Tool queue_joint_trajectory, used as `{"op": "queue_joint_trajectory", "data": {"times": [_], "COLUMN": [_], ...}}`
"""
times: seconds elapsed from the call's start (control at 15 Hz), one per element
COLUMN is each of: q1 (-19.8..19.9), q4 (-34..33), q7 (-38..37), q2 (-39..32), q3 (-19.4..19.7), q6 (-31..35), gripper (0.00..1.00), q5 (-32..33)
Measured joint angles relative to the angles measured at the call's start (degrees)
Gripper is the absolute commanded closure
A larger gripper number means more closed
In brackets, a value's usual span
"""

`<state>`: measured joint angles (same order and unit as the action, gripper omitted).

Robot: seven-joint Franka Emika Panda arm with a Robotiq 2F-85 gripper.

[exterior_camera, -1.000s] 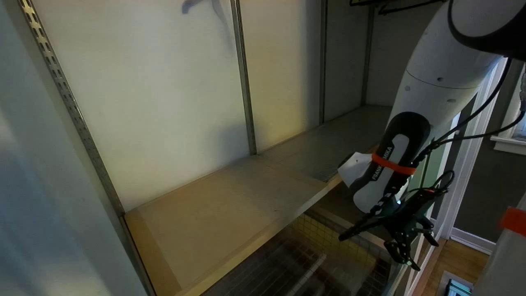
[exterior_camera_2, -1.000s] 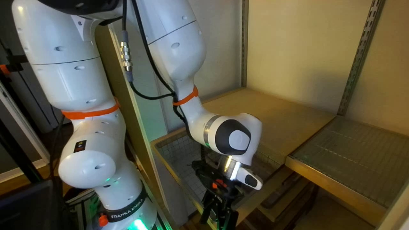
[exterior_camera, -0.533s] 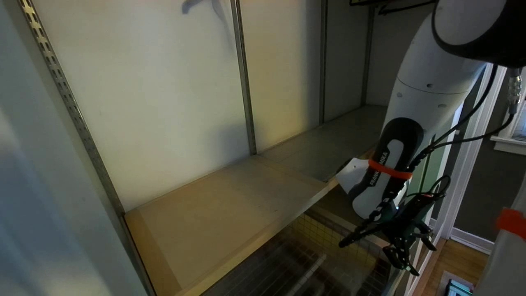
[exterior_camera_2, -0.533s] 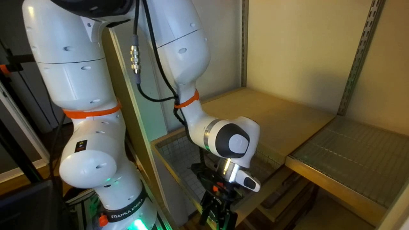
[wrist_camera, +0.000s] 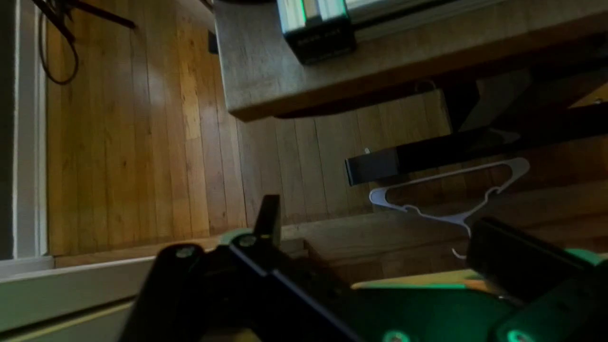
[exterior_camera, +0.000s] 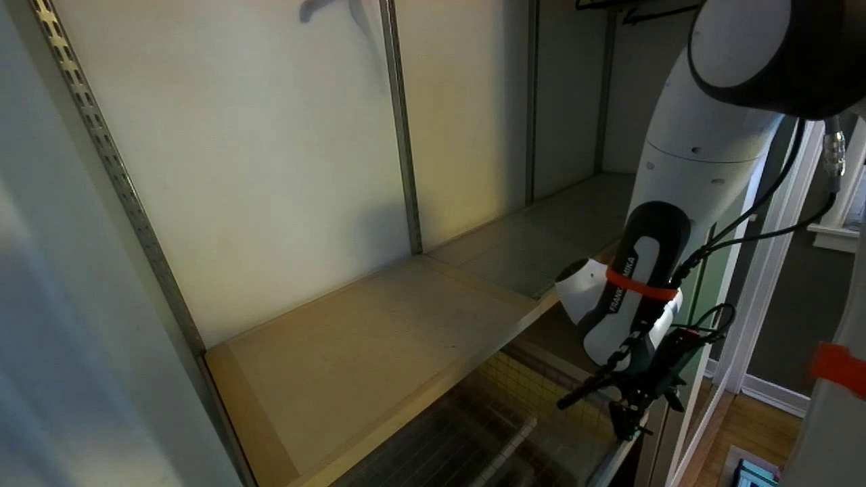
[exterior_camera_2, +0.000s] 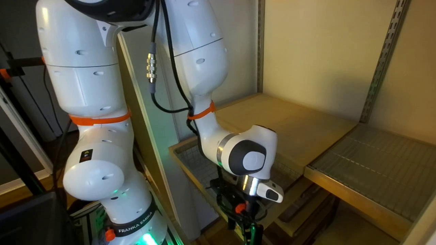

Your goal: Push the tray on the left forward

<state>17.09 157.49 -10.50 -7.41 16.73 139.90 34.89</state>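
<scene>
In both exterior views, shows the tray (exterior_camera_2: 187, 168) below the front of the shelf board (exterior_camera_2: 289, 126), with the gripper (exterior_camera_2: 242, 234) at the tray's rim; touching or apart, cannot tell. In an exterior view, has the arm (exterior_camera_2: 204, 68) bent from lower left over the top to lower middle, a rack (exterior_camera_2: 378, 166) at right beside the board, and a wall (exterior_camera_2: 327, 47) behind both. In an exterior view, shows an upright (exterior_camera: 400, 128) against the wall at upper middle and a window sill (exterior_camera: 837, 238) beyond the arm at far right. In the wrist view, has a table (wrist_camera: 256, 80) at upper right, an object (wrist_camera: 318, 35) on top, a hanger (wrist_camera: 456, 219) lower, right of middle, and floor (wrist_camera: 152, 142) at left.
</scene>
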Motion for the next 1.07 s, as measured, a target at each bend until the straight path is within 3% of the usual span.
{"op": "queue_joint_trajectory", "data": {"times": [0.27,0.4,0.53,0.87,1.07], "q1": [0.6,0.7,2.7,19.5,27.5], "q4": [0.1,0.1,0.1,0.1,0.0], "q7": [5.7,10.9,18.1,35.6,44.1], "q2": [-0.8,-1.8,-3.2,-6.8,-8.6], "q3": [0.4,0.2,-2.9,-25.1,-38.4], "q6": [10.7,16.4,21.6,33.7,40.2], "gripper": [0.0,0.0,0.0,0.0,0.0], "q5": [-5.6,-12.0,-21.3,-45.5,-59.3]}}
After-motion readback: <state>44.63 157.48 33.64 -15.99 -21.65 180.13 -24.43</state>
